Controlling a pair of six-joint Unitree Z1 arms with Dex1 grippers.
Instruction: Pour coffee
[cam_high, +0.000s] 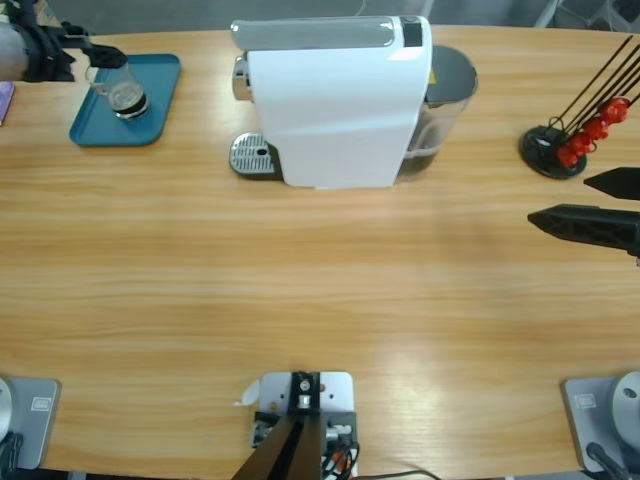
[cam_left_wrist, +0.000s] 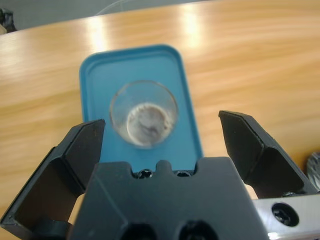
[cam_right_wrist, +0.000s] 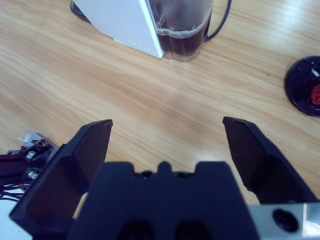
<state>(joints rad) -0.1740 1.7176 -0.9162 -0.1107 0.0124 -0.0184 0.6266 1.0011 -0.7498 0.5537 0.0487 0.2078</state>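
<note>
At the tabletop's far left corner a blue tray (cam_high: 150, 75) carries a clear glass (cam_high: 122, 93) with the coffee (cam_high: 129, 98), a shallow dark layer at its bottom. The left gripper (cam_high: 100, 52) hangs over the tray's far left edge, just beside the glass; the left wrist view looks straight down into the glass (cam_left_wrist: 144, 113) with the jaws spread wide and holding nothing.

Along the far edge, mid-table, the big white coffee machine (cam_high: 335, 100) stands with its metal drip grate (cam_high: 252, 155) jutting left, well apart from the tray. The right wrist view shows the machine's water tank (cam_right_wrist: 181, 31) and a black cable (cam_right_wrist: 222, 20) behind it.

Near the far right corner sits a black pod stand (cam_high: 552, 152) with red pods (cam_high: 590, 130). The right gripper (cam_high: 575, 205) reaches in from the right edge, jaws apart and empty, over bare wood.
</note>
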